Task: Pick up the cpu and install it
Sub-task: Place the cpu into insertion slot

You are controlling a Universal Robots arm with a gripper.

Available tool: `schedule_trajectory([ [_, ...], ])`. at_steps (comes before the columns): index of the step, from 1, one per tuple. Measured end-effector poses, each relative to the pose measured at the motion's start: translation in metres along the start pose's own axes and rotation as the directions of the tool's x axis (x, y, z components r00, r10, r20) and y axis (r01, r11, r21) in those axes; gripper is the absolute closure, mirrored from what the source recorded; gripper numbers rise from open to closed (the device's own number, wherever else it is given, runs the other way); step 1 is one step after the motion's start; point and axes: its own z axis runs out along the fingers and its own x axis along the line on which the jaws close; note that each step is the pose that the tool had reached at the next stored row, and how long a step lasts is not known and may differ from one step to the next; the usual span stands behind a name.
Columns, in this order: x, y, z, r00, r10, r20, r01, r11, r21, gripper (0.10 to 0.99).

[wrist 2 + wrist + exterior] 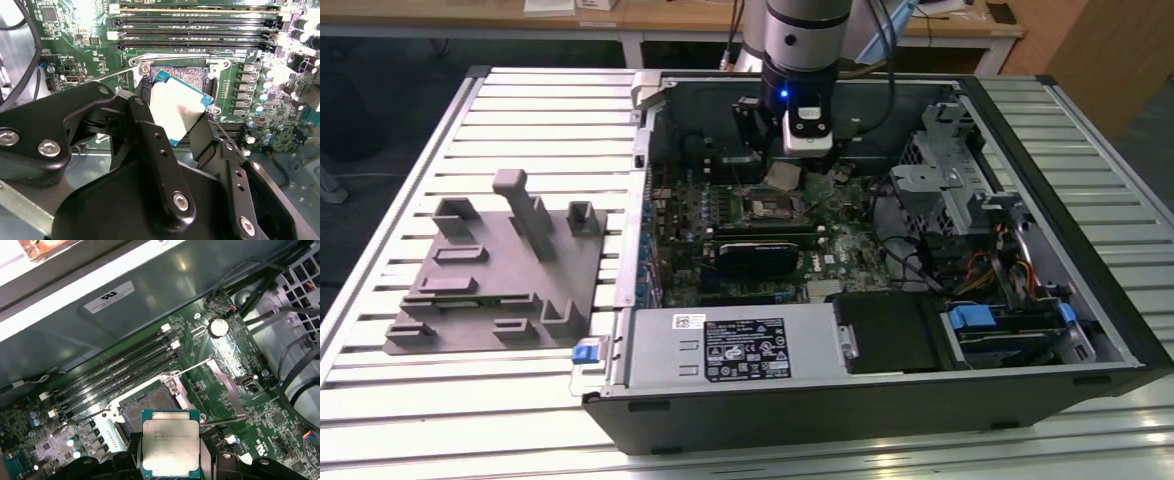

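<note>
Alignment between the cpu (176, 106) and the open socket (184, 75) is what this moment turns on. The gripper (174, 119) is clamped on the cpu, its two black fingers (150, 135) pressing opposite edges of the chip, so the pale metal top faces up and is plain in both wrist views. The chip hangs clear of the motherboard (75, 60), not seated. In the first wrist view the cpu (171, 442) sits just short of the socket (147, 407), overlapping its near edge, and the bare contact field is mostly uncovered. The socket therefore seems to lie below the gripper and a little beyond it, toward the memory slots (200, 22). The chip's edges do not run parallel to the socket frame in either wrist view – they look turned by a modest angle, and the chip may be tipped as well, though how much is tilt and how much is camera angle cannot be told. The retention plate (223, 385) stands swung open beside the socket, leaving the opening free. In the exterior view the gripper (787, 172) is inside the computer case (881, 400), toward its far wall, with the cpu (783, 176) directly over the far side of the socket (767, 208) – well apart from the grey fixture block (494, 270) lying on the table (400, 400) at the exterior view's left.
</note>
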Motion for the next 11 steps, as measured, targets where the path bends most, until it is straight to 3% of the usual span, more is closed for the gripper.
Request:
schedule_trajectory([
  [11, 0.0, 0.0, 0.0, 0.9955, 0.095, 0.0045, -0.095, 0.9955, 0.0, 0.545],
])
